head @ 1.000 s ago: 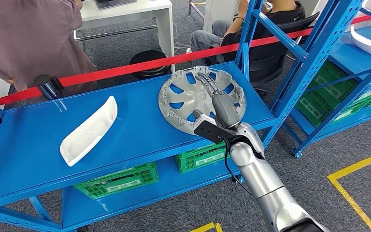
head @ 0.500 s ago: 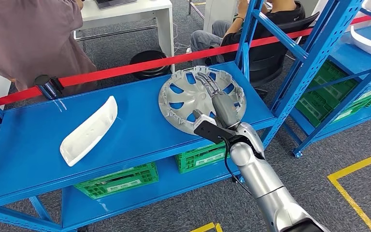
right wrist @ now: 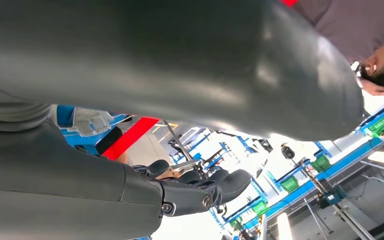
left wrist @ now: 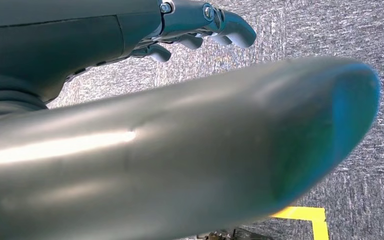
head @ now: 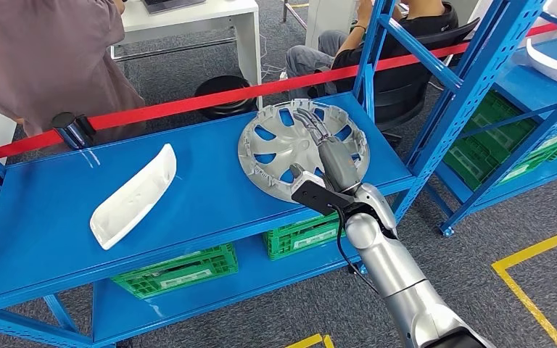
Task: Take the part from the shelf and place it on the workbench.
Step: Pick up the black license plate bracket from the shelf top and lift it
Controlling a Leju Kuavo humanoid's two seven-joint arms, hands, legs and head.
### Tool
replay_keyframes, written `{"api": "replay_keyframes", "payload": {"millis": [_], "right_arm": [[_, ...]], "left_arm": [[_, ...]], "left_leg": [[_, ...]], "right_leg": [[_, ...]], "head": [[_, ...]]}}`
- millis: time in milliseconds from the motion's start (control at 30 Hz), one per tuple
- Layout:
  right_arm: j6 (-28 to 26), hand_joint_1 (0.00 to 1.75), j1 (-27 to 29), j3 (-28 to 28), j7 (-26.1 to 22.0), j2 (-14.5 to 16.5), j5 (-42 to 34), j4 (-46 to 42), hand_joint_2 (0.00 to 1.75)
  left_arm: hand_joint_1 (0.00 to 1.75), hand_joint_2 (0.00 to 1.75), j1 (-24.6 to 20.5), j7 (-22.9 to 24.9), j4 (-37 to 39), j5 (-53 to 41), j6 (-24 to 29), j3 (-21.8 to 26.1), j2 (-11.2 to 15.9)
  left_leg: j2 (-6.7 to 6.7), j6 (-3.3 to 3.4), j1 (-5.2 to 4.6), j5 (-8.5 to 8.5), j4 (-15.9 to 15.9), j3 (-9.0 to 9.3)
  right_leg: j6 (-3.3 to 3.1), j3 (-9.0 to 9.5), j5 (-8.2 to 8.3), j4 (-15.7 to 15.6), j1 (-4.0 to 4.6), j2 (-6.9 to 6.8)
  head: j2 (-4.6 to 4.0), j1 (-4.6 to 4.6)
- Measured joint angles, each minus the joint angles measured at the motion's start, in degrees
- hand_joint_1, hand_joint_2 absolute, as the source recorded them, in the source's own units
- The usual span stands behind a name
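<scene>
Head view: the right robot hand (head: 328, 156) is held in the air, fingers extended, in front of the round silver plastic hubcap (head: 279, 148) at the blue metal shelf's (head: 58, 217) right end; it grips nothing.

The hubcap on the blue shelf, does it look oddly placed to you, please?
Slightly. The silver hubcap lies inner side up, its near edge just inside the blue shelf front. The right hand is held clear of it. No damage shows.
</scene>
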Motion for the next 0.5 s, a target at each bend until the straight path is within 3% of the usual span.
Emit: {"api": "replay_keyframes", "payload": {"millis": [500], "right_arm": [[0.0, 0.00, 0.0, 0.0, 0.0, 0.0, 0.0, 0.0, 0.00]], "left_arm": [[0.00, 0.00, 0.0, 0.0, 0.0, 0.0, 0.0, 0.0, 0.0]], "left_leg": [[0.01, 0.00, 0.00, 0.00, 0.0, 0.02]], "right_leg": [[0.00, -0.03, 0.00, 0.0, -0.01, 0.00]], "head": [[0.00, 0.00]]}}
